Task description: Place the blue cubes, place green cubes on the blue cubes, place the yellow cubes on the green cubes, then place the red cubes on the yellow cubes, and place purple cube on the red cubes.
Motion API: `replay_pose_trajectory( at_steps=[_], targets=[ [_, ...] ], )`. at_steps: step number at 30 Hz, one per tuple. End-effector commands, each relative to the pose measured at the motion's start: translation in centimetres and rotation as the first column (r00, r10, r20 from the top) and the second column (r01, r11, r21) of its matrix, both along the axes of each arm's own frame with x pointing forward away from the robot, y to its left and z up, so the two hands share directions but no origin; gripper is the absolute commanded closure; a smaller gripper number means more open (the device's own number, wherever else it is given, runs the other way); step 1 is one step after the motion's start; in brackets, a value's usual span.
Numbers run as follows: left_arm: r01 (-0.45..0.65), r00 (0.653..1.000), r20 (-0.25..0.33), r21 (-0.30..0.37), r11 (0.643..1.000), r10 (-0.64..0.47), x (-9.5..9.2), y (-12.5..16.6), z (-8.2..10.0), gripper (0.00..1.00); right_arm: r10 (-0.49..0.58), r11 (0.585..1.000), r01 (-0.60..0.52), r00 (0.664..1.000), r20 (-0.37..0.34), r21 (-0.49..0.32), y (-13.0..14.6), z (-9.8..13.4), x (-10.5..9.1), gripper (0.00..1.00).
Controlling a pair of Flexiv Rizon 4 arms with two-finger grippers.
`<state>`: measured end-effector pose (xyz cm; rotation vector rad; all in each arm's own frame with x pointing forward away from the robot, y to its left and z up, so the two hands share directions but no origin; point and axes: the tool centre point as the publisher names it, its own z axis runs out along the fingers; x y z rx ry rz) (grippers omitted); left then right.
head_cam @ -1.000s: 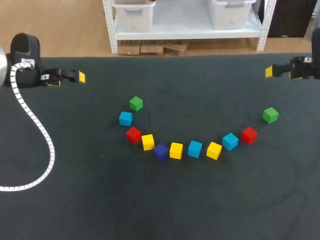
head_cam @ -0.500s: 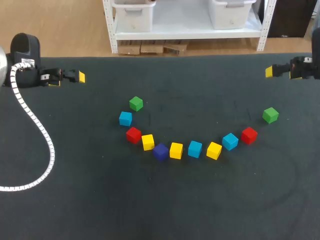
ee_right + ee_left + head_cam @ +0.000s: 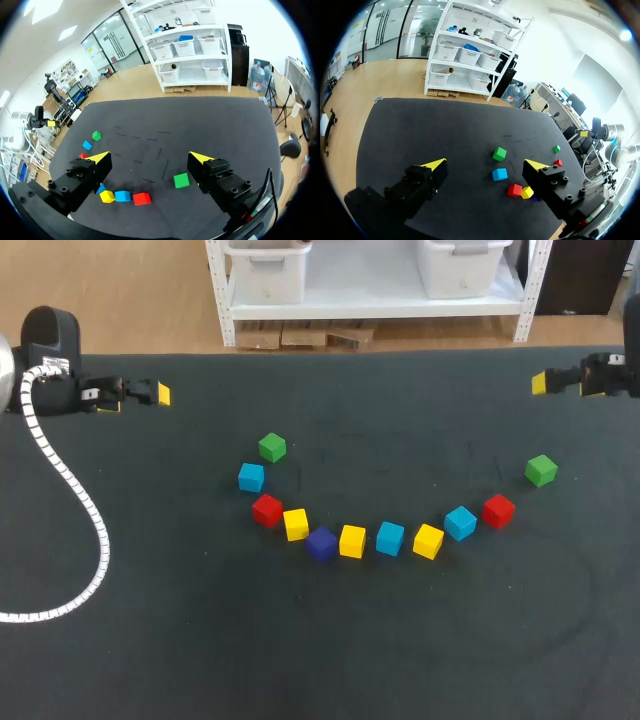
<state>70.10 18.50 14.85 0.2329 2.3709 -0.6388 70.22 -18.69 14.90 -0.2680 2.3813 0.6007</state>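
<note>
Eleven cubes [image 3: 390, 538] lie unstacked in a curved row on the table [image 3: 150, 640]. A green cube [image 3: 272, 447] and a blue cube [image 3: 251, 477] sit at the left end. The purple cube [image 3: 321, 544] is just beside a yellow cube [image 3: 296, 524]. A second green cube [image 3: 541, 470] ends the row on the right. The left gripper [image 3: 485, 165] and right gripper [image 3: 149, 157] are spread wide and empty, near the far corners.

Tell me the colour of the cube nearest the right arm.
Green cube; head view shows it best.
</note>
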Motion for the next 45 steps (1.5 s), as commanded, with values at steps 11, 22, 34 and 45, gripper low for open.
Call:
replay_pose_trajectory(
  at_steps=[11,22,34,45],
  targets=[
    [0.0,1.0,0.0,0.001,1.0,0.0,0.0,0.0,0.0,0.0,0.3,0.869,-0.358,0.93,-0.21,-0.343,3.6,1.4,-1.8,0.0],
    [0.0,1.0,0.0,0.001,1.0,0.0,0.0,0.0,0.0,0.0,0.541,0.664,-0.643,0.765,-0.348,-0.382,6.0,-1.1,-5.8,0.0],
    [0.0,1.0,0.0,0.001,1.0,0.0,0.0,0.0,0.0,0.0,0.605,0.531,-0.781,0.622,-0.498,-0.33,8.5,-4.8,-9.5,0.0],
    [0.0,1.0,0.0,0.001,1.0,0.0,0.0,0.0,0.0,0.0,0.58,0.524,-0.795,0.596,-0.555,-0.306,11.0,-9.5,-11.0,0.0]
  ],
)
